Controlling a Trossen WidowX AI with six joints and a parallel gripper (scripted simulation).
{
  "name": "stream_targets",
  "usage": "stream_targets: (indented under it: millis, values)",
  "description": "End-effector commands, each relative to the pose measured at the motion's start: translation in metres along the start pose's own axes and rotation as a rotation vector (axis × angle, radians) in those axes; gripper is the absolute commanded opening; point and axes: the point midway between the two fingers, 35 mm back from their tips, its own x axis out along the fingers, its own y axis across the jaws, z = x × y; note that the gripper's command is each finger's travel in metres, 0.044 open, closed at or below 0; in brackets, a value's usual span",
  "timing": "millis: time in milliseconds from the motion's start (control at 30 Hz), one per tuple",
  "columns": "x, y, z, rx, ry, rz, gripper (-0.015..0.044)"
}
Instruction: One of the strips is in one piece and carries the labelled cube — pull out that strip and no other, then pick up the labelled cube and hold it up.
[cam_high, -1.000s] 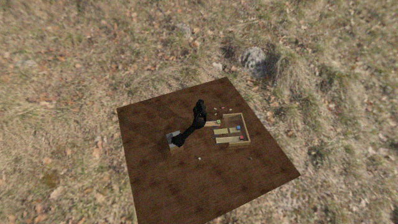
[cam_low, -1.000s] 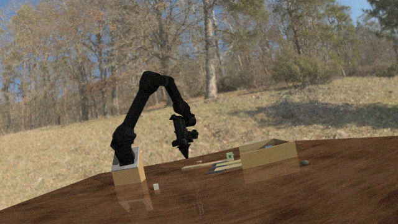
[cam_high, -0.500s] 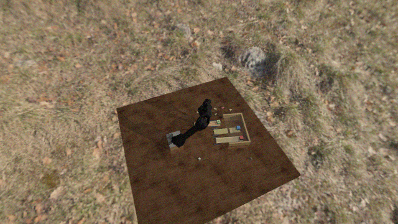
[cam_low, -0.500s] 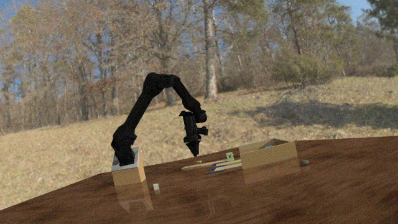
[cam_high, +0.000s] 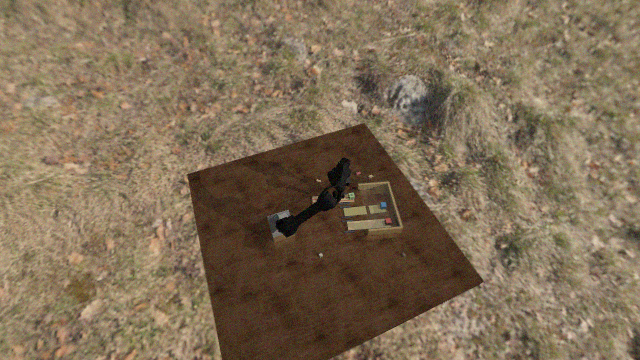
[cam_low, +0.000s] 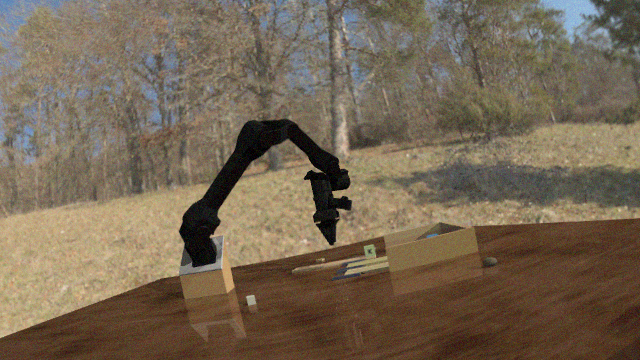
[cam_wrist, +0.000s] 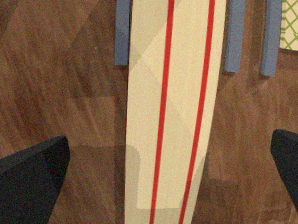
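A cream strip with red lines lies partly out of the box. A green cube with a dark letter sits on its part nearer the box. My gripper is open and empty above the strip, one finger either side of it in the wrist view; its fingertips are hard to make out in the top view. The middle strip shows a gap, with a blue cube on its far part. The near strip carries a red cube.
The low-walled tan box surrounds the strips' far ends. Blue rails flank the strips. A small white block lies near the arm's base, and a grey stone near the box. Small bits lie behind.
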Motion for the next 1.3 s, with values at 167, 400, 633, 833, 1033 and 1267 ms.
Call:
stream_targets:
  millis: [167,400,633,833,1033,1267]
  values:
    - [-0.002,-0.004,0.034,-0.005,0.001,-0.007,0.0440]
    - [-0.005,-0.007,0.060,-0.004,0.000,-0.007,0.0440]
    - [-0.006,-0.011,0.086,-0.003,-0.001,-0.007,0.0440]
    - [-0.004,-0.014,0.102,-0.003,-0.002,-0.008,0.0440]
    - [0.003,-0.014,0.103,-0.003,-0.002,-0.008,0.0282]
    - [0.015,-0.014,0.103,-0.003,-0.002,-0.008,0.0250]
